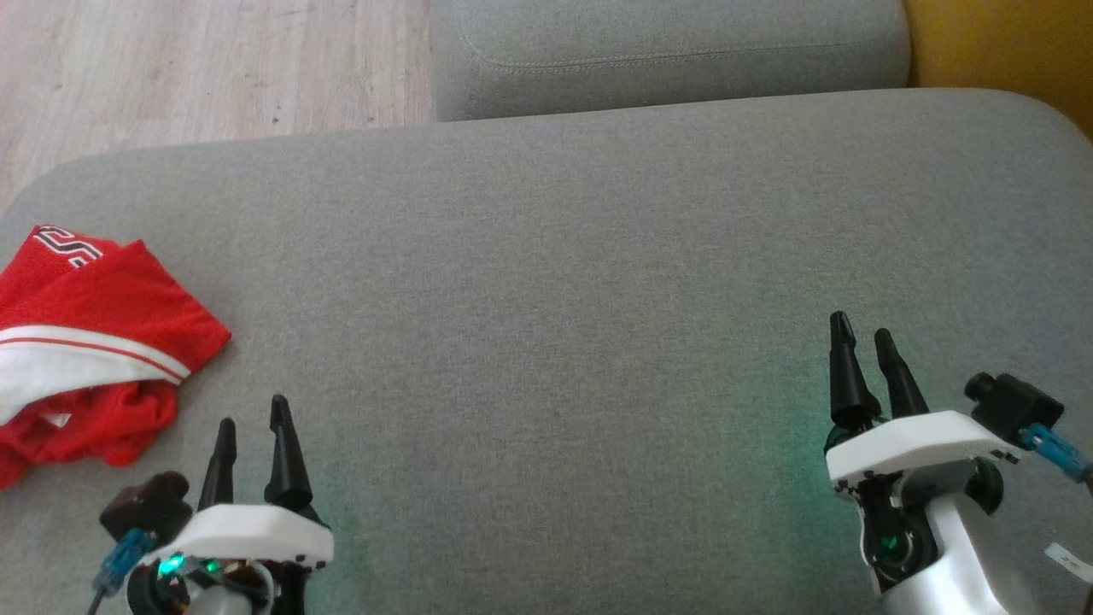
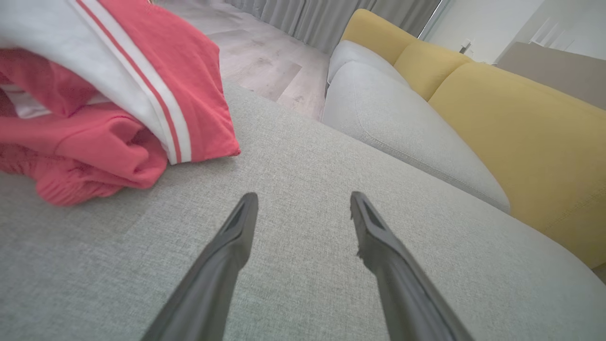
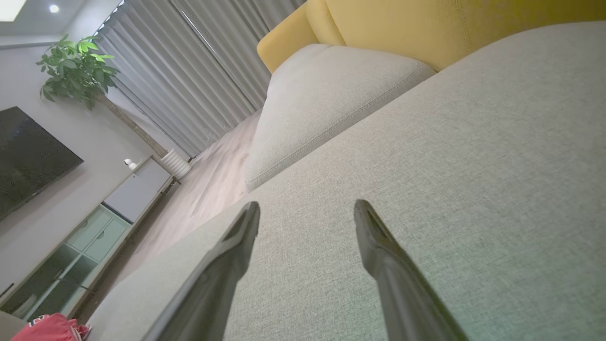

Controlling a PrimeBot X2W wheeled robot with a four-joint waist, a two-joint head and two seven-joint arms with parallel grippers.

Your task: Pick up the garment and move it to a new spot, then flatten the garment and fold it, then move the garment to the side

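Note:
A red garment with a white band and a thin red stripe lies bunched at the left edge of the grey sofa seat. In the left wrist view the garment fills the upper left, just beyond my fingertips. My left gripper stands open a little to the right of the garment, apart from it, with nothing between its fingers. My right gripper is open far off at the right over bare cushion. A corner of the garment shows at the lower left of the right wrist view.
A second grey cushion lies beyond the seat, with yellow backrests along the right. Wooden floor lies past the seat's far left edge. A cabinet, a potted plant and curtains stand across the room.

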